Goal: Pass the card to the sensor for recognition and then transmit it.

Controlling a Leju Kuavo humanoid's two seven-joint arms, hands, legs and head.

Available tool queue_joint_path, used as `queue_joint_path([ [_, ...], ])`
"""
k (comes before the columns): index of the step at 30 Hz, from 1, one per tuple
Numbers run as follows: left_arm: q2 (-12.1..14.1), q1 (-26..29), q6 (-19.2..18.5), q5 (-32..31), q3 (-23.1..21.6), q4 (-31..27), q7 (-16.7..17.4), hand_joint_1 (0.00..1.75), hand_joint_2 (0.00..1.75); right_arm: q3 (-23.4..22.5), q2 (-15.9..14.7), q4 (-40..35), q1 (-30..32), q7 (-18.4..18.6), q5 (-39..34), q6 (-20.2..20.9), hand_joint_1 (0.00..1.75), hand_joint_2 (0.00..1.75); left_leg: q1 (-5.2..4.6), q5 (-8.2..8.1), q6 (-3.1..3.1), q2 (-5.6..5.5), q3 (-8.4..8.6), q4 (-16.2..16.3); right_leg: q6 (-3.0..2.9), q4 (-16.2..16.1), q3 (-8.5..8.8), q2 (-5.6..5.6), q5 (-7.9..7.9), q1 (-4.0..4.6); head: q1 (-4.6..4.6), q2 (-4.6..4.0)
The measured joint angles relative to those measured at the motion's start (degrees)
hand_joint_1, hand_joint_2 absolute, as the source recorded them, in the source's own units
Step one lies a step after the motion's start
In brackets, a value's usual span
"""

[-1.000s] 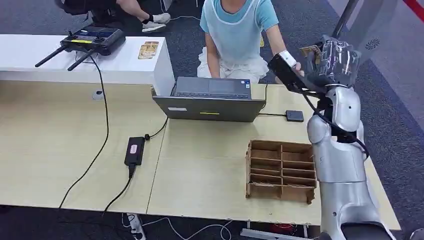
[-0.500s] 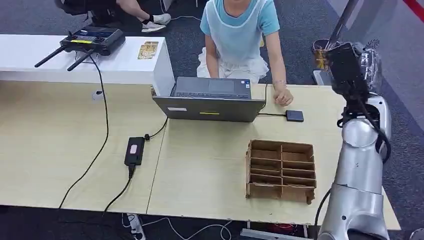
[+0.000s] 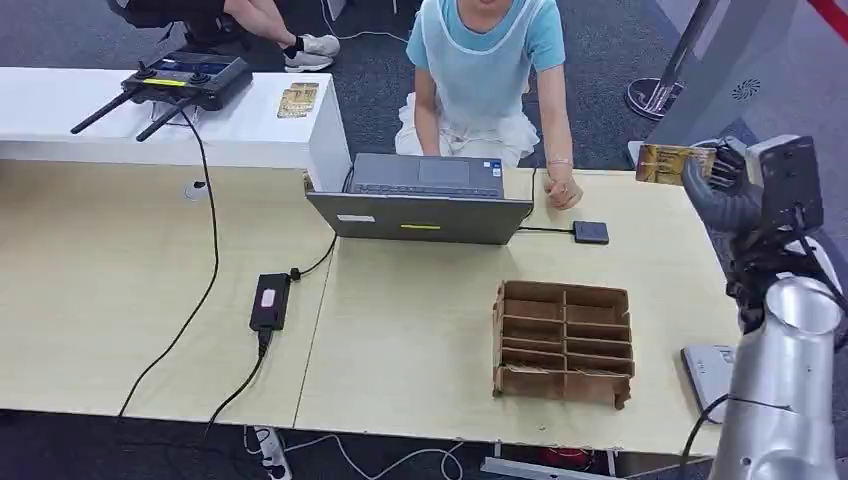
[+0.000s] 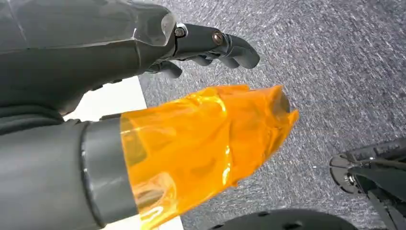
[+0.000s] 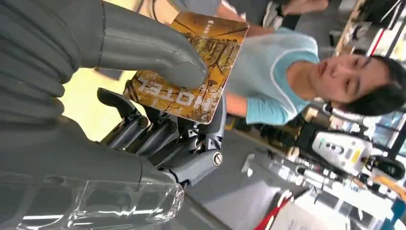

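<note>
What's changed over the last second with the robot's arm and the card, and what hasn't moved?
The right hand has swung away from the person toward the table's right end and come lower, holding the card throughout. The person's arm, reaching toward the hand a second ago, now rests on the table beside the laptop. The cardboard tray, small black sensor and laptop stayed put.

Glossy printed card (image 5: 191, 72), matt cardboard organiser (image 3: 562, 342)

An open laptop (image 3: 420, 200) sits behind a cardboard divider tray (image 3: 562, 343).
</note>
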Motion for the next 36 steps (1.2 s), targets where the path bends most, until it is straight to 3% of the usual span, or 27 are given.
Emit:
queue_joint_path([
  [6,0.17,0.23,0.17,0.31,0.64,0.00,0.07,0.00,0.00,-0.22,-8.30,0.72,7.03,-0.13,-12.24,3.77,1.75,1.75,0.00,-0.06,0.08,-0.06,-0.04,0.00,0.03,-0.03,-0.01,-0.03,-0.03,0.00,0.00,0.00],
  [12,0.22,0.33,0.24,0.33,0.99,0.00,0.15,0.00,0.00,-0.63,-14.61,0.42,13.73,-0.24,-17.39,4.64,1.75,1.75,0.00,-0.10,0.14,0.04,-0.04,-0.01,0.04,-0.03,-0.02,0.03,-0.03,0.00,0.00,0.00],
  [20,0.20,0.30,0.26,0.33,1.05,0.00,0.15,0.00,0.00,-1.05,-17.11,0.37,15.84,-0.04,-17.85,4.60,1.75,1.75,0.00,-0.09,0.14,0.08,0.02,0.00,0.04,-0.02,-0.02,0.06,-0.03,0.00,-0.02,0.00],
  [27,0.20,0.35,0.46,0.29,1.07,0.00,0.20,0.00,0.00,-2.93,-20.51,-0.87,23.95,-0.31,-21.48,4.40,1.75,1.75,-0.01,-0.14,0.19,-0.14,-0.06,0.00,0.13,-0.04,0.01,-0.12,-0.12,-0.01,0.00,0.00],
  [36,0.22,0.36,0.66,-0.22,1.07,0.00,0.20,0.00,0.00,-6.14,-20.99,0.83,31.21,0.04,-20.30,4.20,1.75,1.75,-0.01,-0.18,0.19,-0.12,-0.03,0.00,0.16,-0.06,0.01,-0.08,-0.15,-0.01,0.02,-0.02],
])
